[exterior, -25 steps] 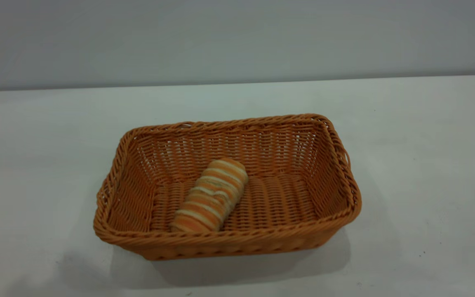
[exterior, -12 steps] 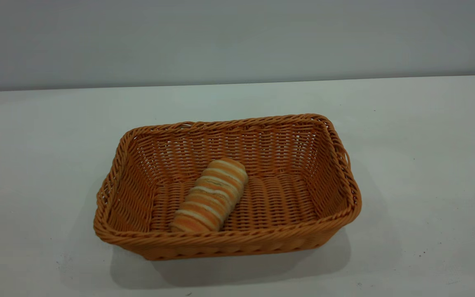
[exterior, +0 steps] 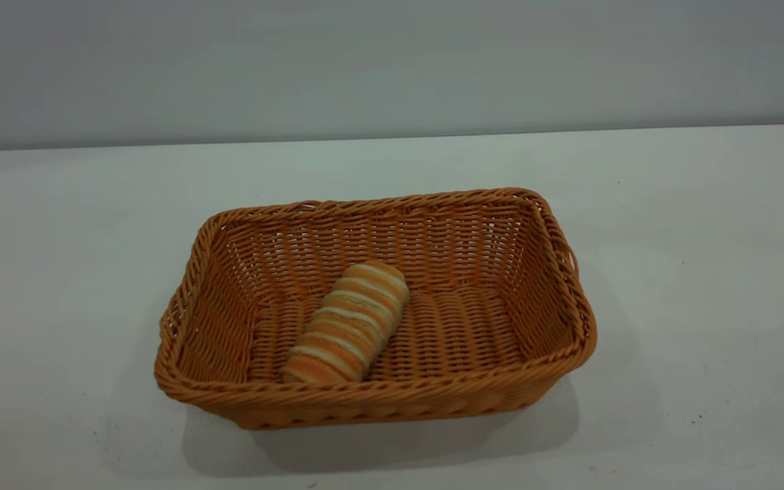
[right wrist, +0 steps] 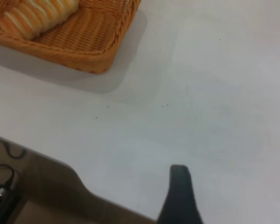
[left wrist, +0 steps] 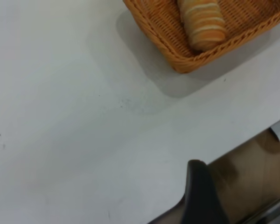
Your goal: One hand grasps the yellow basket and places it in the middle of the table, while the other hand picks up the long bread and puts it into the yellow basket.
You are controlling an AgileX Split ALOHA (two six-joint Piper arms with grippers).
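The yellow basket (exterior: 433,401) stands in the middle of the white table (exterior: 691,272). The long bread (exterior: 348,323) lies slantwise on the basket's floor, left of its middle. Neither gripper shows in the exterior view. In the left wrist view a black part of my left gripper (left wrist: 199,189) hangs over the table's front edge, well apart from the basket's corner (left wrist: 182,58) and the bread (left wrist: 201,21). In the right wrist view a black part of my right gripper (right wrist: 179,193) is over bare table, far from the basket (right wrist: 91,51) and the bread (right wrist: 37,14).
The table's front edge and brown floor (left wrist: 256,177) show in the left wrist view. The right wrist view shows that edge, with dark cables (right wrist: 2,186) below it. A grey wall (exterior: 392,68) stands behind the table.
A faint shadow on the table at the basket's front left has faded. The basket and the bread have not moved.
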